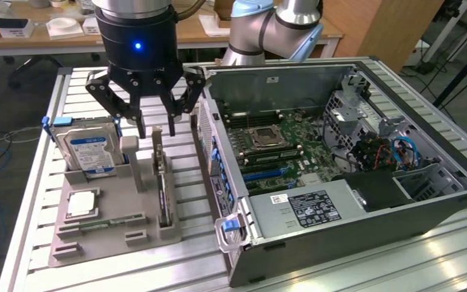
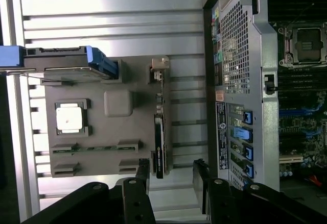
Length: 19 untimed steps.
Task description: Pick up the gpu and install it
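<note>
The black metal fingers (image 1: 141,121) of the gripper (image 1: 156,128) are spread apart and hold nothing. The gpu (image 1: 160,176), a thin dark card, is seen edge-on, so its cooler face is hard to make out. Its lower edge is sunk in a slot of the grey plastic holder (image 1: 104,246). In the exterior view its far end rises between the fingertips, and the rest runs toward six o'clock. The wrist view puts it close beside one finger (image 2: 144,175); contact cannot be told. A blue-labelled silver hard drive (image 1: 92,149) stands at nine o'clock, and the open black computer case (image 1: 339,249) at three o'clock.
</note>
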Available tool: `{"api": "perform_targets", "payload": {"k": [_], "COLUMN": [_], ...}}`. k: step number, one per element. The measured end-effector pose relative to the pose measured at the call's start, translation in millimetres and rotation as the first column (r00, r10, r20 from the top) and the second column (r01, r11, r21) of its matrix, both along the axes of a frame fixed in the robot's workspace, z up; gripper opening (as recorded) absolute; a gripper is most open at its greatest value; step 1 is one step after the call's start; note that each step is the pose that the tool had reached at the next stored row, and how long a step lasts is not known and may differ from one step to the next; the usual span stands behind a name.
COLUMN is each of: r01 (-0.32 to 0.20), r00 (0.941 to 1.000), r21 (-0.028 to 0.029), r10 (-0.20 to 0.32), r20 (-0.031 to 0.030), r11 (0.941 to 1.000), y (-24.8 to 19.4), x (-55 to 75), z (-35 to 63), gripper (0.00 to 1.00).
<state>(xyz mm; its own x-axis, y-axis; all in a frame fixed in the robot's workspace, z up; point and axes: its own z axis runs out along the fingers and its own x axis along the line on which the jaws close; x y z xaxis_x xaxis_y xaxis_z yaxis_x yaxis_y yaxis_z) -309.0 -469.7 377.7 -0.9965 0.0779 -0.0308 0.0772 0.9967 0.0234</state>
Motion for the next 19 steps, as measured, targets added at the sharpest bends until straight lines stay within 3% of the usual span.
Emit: {"api": "perform_targets", "payload": {"k": [19], "r01": [0.0], "r00": [1.0], "r21": [-0.0003], "r10": [0.0], "r20": [0.0002], "r11": [1.0], "y": [0.0], "x": [0.0], "z": [-10.5], "gripper": [0.47]}}
